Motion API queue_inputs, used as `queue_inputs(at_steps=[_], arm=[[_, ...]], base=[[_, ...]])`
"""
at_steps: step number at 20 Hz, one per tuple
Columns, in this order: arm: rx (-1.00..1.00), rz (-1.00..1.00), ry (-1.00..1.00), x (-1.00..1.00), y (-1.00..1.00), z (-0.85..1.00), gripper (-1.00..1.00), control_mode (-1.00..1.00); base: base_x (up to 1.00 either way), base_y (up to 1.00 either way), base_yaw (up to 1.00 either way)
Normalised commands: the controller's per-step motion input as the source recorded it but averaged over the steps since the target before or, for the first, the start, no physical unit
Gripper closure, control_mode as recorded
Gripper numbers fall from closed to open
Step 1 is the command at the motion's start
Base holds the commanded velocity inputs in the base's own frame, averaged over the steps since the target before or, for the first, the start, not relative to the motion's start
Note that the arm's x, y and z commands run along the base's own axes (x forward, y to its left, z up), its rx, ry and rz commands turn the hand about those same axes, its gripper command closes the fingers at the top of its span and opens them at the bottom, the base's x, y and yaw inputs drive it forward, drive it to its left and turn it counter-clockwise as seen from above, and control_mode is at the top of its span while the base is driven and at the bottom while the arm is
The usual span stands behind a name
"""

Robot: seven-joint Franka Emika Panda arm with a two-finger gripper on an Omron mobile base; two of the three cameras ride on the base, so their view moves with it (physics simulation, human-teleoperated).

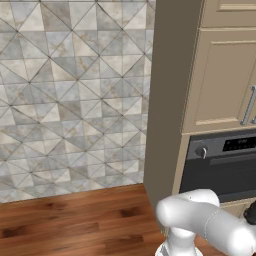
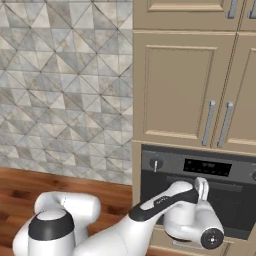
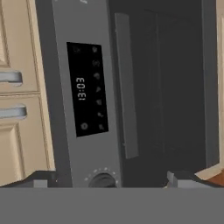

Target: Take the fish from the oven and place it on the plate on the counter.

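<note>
**One shut oven, jaws spread wide before its handle**

One black oven (image 2: 197, 192) sits built into the beige cabinet column, its door closed in all three views; the grey control strip (image 2: 200, 166) runs along its top, with a round knob (image 2: 155, 164) at the left end and a dark display (image 3: 87, 89) reading 13:03; the hand view is rolled sideways, so the long door handle (image 3: 127, 85) stands upright there. The gripper (image 3: 109, 178) hovers close to the oven front at handle height, its two dark fingertips (image 3: 41, 180) set far apart and holding nothing; cabinet doors (image 2: 182, 87) with metal pulls (image 2: 209, 122) hang above; patterned wall tiles (image 1: 70, 95) and a reddish plank floor (image 1: 75, 220) lie to the left.
</note>
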Motion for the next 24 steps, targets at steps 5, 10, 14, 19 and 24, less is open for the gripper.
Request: queue_inputs(at_steps=[5, 10, 14, 19, 24], arm=[[0.0, 0.0, -0.15, 0.4, 0.0, -0.16, -1.0, -1.0], [0.0, 0.0, -0.07, 0.4, 0.0, -0.21, -1.0, -1.0], [0.0, 0.0, -0.02, 0.32, -0.01, -0.13, -1.0, -1.0], [0.0, 0.0, 0.0, 0.29, -0.06, -0.09, -1.0, -1.0], [0.0, 0.0, 0.0, 0.38, -0.1, -0.04, -1.0, -1.0]], base=[[0.0, 0.0, 0.0], [0.0, 0.0, 0.0], [0.0, 0.0, 0.0], [0.0, 0.0, 0.0], [0.0, 0.0, 0.0]])
